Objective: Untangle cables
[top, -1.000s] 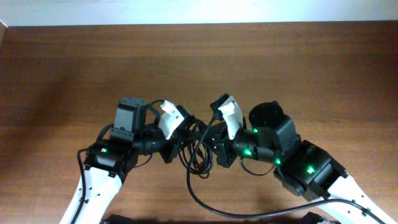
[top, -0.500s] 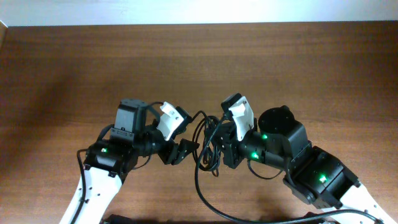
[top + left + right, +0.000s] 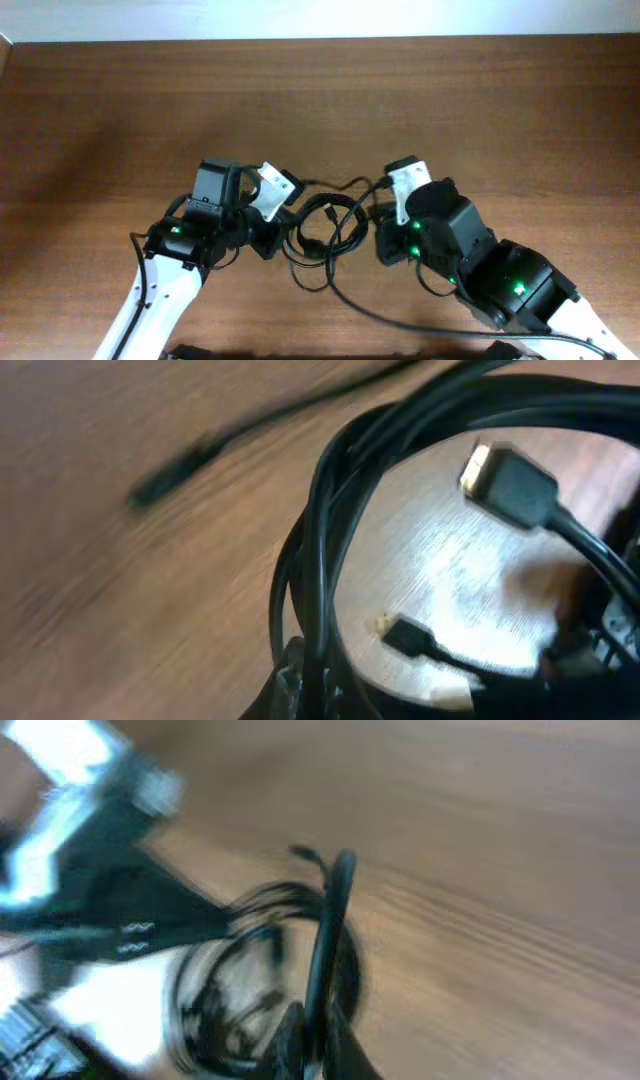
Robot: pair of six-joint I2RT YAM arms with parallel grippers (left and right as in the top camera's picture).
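The cables [image 3: 325, 228] are a coil of thin black cords in loose loops, held between my two grippers over the brown table. My left gripper [image 3: 283, 232] is shut on the coil's left side; the left wrist view shows the bundled strands [image 3: 320, 580] running into its jaws [image 3: 312, 695], with a metal-tipped plug [image 3: 505, 485] and a smaller plug [image 3: 410, 638] inside the loop. My right gripper [image 3: 378, 228] is shut on a single strand, clear of the coil's right side; the blurred right wrist view shows it pinched in its jaws [image 3: 315, 1055]. One strand trails off toward the front edge.
The brown wooden table [image 3: 100, 120] spreads all round the arms. A loose black cable end [image 3: 170, 472] lies on the wood to the left of the coil. A long black wire [image 3: 400, 320] runs along the front under the right arm.
Both grippers moved apart: the right one swung to the right, stretching the coil wider between them. The left arm shifted slightly down and left. Both wrist views are motion-blurred.
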